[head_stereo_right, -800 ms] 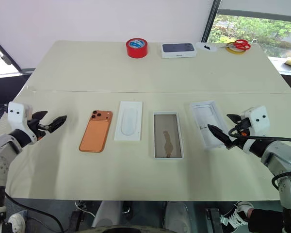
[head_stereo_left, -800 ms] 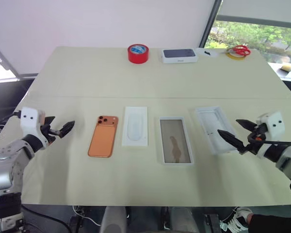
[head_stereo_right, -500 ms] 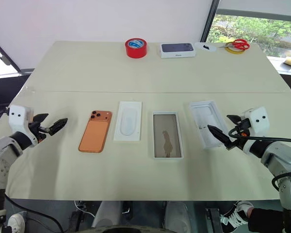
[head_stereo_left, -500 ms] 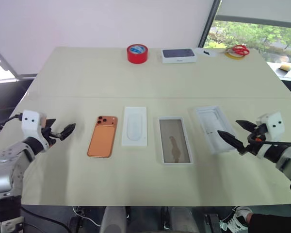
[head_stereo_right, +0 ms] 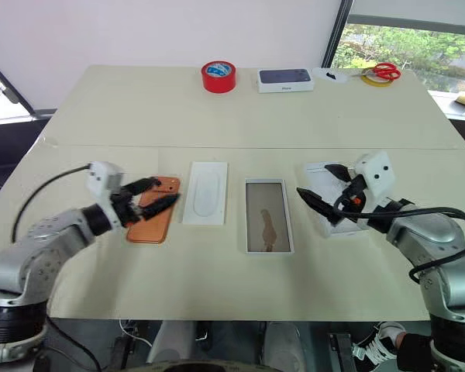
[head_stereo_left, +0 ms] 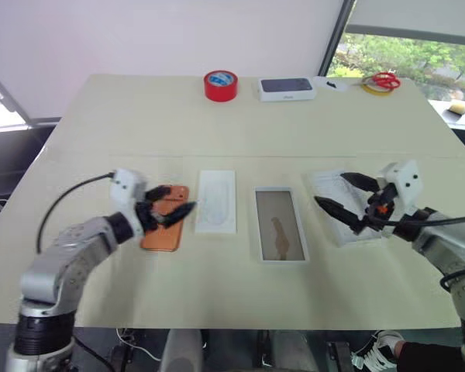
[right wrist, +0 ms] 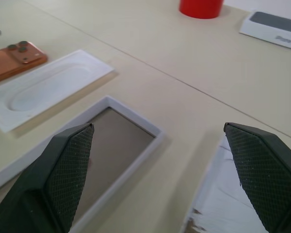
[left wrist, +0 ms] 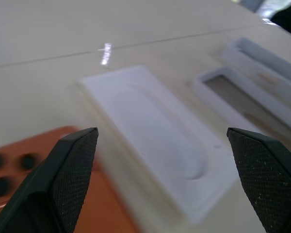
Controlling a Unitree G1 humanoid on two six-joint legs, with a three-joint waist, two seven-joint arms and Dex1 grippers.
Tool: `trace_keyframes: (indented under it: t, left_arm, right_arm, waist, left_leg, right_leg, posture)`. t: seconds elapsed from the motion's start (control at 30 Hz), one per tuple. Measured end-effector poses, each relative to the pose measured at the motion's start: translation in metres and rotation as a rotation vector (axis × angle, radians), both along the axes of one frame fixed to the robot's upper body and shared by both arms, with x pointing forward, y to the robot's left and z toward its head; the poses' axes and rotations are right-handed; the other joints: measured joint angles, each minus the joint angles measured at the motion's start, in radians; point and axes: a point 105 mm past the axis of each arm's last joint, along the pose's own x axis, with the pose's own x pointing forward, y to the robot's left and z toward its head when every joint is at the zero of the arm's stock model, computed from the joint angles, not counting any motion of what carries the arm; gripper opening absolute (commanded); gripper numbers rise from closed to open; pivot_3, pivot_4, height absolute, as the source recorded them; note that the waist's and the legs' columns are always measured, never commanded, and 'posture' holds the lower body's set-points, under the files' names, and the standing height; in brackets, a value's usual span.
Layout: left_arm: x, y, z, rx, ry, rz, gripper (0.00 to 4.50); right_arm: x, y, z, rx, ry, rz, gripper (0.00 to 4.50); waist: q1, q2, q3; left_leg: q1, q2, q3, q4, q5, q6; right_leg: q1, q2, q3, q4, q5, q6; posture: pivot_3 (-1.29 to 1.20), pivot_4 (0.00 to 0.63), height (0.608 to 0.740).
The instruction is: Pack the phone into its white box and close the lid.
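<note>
The copper-orange phone (head_stereo_left: 161, 232) lies camera side up, left of centre on the table. My left gripper (head_stereo_left: 178, 204) hovers open just over its upper part; the phone (left wrist: 109, 204) shows low between the fingers. The lid (head_stereo_left: 280, 235), white-rimmed with a brownish inside, lies at the centre. Right of it sits the white box (head_stereo_left: 349, 213) with its moulded recess. My right gripper (head_stereo_left: 331, 190) hangs open over the box's left edge, nothing between its fingers. The right wrist view shows the lid (right wrist: 111, 141) and the box's corner (right wrist: 218, 194).
A flat white insert (head_stereo_left: 216, 201) with an oval hollow lies between phone and lid. At the table's far edge stand a red tape roll (head_stereo_left: 221, 85), a white box with a dark phone picture (head_stereo_left: 287, 88), and red scissors (head_stereo_left: 384, 80).
My left gripper has swung right from the table's left side to over the phone. My right gripper has moved left and up, to over the white box. Both stay open.
</note>
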Motion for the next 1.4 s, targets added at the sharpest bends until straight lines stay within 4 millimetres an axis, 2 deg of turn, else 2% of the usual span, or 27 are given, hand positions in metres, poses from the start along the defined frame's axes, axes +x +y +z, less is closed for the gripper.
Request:
trace_keyframes:
  t: [0.13, 0.27, 0.43, 0.57, 0.8, 1.0, 1.1, 1.33, 1.4]
  left_arm:
    - [0.017, -0.025, 0.006, -0.045, 0.071, 0.081, 4.47]
    - [0.028, -0.040, 0.004, -0.066, 0.143, 0.169, 4.47]
    - [0.047, -0.034, -0.009, -0.002, 0.281, 0.329, 4.47]
    - [0.055, -0.032, -0.010, -0.029, 0.330, 0.384, 4.47]
    - [0.055, -0.042, -0.014, -0.016, 0.436, 0.340, 4.47]
    - [0.052, -0.045, -0.015, -0.016, 0.501, 0.326, 4.47]
    - [0.052, -0.044, -0.017, -0.027, 0.525, 0.341, 3.70]
    - [0.052, -0.032, -0.025, -0.032, 0.565, 0.413, 0.15]
    - [0.052, -0.032, -0.025, -0.044, 0.566, 0.410, 0.03]
  right_arm:
    - [0.004, 0.014, 0.001, -0.007, -0.007, 0.043, 4.49]
    - [0.005, 0.021, -0.001, -0.027, -0.002, 0.072, 4.49]
    - [0.002, 0.026, -0.006, -0.057, 0.009, 0.092, 4.49]
    - [0.001, 0.024, -0.008, -0.070, 0.018, 0.085, 4.49]
    - [-0.006, 0.028, -0.006, -0.089, 0.017, 0.113, 4.49]
    - [-0.022, 0.036, -0.010, -0.111, 0.060, 0.211, 4.49]
    - [-0.024, 0.037, -0.013, -0.116, 0.072, 0.226, 4.50]
    - [-0.023, 0.044, -0.016, -0.144, 0.077, 0.261, 4.50]
    - [-0.025, 0.047, -0.021, -0.185, 0.100, 0.291, 4.50]
  waist:
    - [0.000, 0.000, 0.000]
    - [0.000, -0.001, 0.000]
    - [0.000, -0.001, 0.000]
    - [0.001, -0.001, 0.000]
    - [0.000, -0.001, 0.001]
    - [0.001, -0.002, 0.001]
    - [0.001, -0.002, 0.001]
    - [0.001, -0.002, 0.001]
    - [0.001, -0.002, 0.001]
  left_leg:
    - [0.000, 0.000, -0.001, 0.001, 0.000, 0.000]
    - [0.000, 0.000, -0.001, 0.001, 0.000, 0.000]
    - [0.000, -0.001, -0.001, 0.001, 0.000, 0.000]
    - [0.000, -0.001, -0.001, 0.002, 0.000, 0.000]
    - [0.000, -0.001, -0.001, 0.001, 0.000, 0.000]
    - [0.000, -0.001, -0.001, 0.002, 0.000, 0.000]
    - [0.000, -0.001, -0.001, 0.002, 0.000, 0.000]
    - [0.000, -0.001, -0.001, 0.002, 0.000, 0.000]
    - [0.000, -0.001, -0.001, 0.002, 0.000, 0.000]
  right_leg:
    - [0.000, 0.000, 0.000, 0.001, 0.000, 0.000]
    - [0.000, 0.000, 0.000, 0.001, 0.000, 0.000]
    - [0.000, 0.000, 0.000, 0.001, 0.000, 0.000]
    - [0.000, 0.000, 0.000, 0.001, 0.000, 0.000]
    - [0.000, 0.000, 0.000, 0.001, 0.000, 0.000]
    - [0.001, 0.000, 0.000, 0.001, 0.000, 0.000]
    - [0.001, 0.000, 0.000, 0.001, 0.000, 0.000]
    - [0.000, 0.000, 0.000, 0.001, 0.000, 0.000]
    - [0.001, 0.000, 0.000, 0.001, 0.000, 0.000]
  posture:
    - [0.00, 0.150, 0.730]
    - [0.00, 0.150, 0.730]
    - [0.00, 0.150, 0.730]
    - [0.00, 0.150, 0.730]
    - [0.00, 0.150, 0.730]
    - [0.00, 0.150, 0.730]
    - [0.00, 0.150, 0.730]
    - [0.00, 0.150, 0.730]
    - [0.00, 0.150, 0.730]
